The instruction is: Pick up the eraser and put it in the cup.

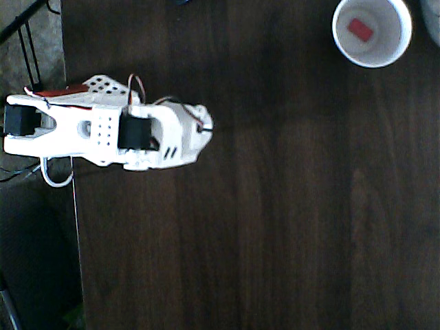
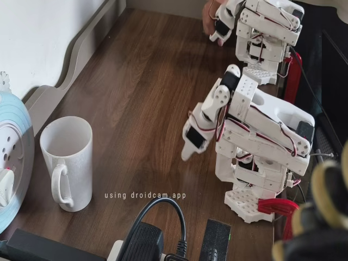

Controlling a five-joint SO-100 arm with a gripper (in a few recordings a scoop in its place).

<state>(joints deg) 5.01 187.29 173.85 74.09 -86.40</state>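
The pink-red eraser point(image 1: 360, 29) lies flat on the bottom of the white cup point(image 1: 339, 42), which stands at the table's top right corner in the overhead view. In the fixed view the same cup point(image 2: 68, 163) is a handled mug at the left; its inside is hidden there. My white arm is folded back over its base. My gripper point(image 2: 188, 150) hangs tip-down above the bare wood, well away from the cup, with its fingers together and nothing between them. From overhead the gripper point(image 1: 203, 126) is near the left-middle of the table.
A round blue and white object point(image 2: 13, 163) stands beside the cup at the left edge, seen as a white sliver point(image 1: 433, 20) from overhead. A black plug and power strip point(image 2: 157, 239) lie at the front. The table edge point(image 1: 74, 227) runs down the left.
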